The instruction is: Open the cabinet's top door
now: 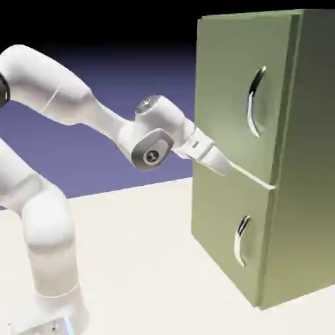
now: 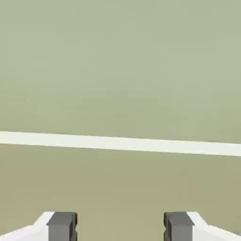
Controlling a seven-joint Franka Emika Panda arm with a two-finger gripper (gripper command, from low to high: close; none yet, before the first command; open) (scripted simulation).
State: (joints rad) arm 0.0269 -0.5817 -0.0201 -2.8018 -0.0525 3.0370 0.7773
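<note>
Writing: we read no brand, label or lettering on any surface in either view.
Arm: we see it rise white from the exterior view's lower left and reach right toward the cabinet.
Table: pale and cream-coloured under the arm's base and the cabinet.
Gripper: we find it pointed at the cabinet's front, at the seam where the two doors meet, to the left of both handles; whether it touches the panel we cannot tell.
Fingertips: in the hand view we see the two grey tips spread well apart with only green panel between them, gripping nothing.
Seam: a pale strip crossing the hand view from edge to edge.
Cabinet: tall, olive-green, standing on the table at the right.
Top door: we see it flush with the cabinet's front, shut.
Top handle: long curved chrome, well right of the gripper.
Lower door: shorter, shut.
Lower handle: small, chrome.
</note>
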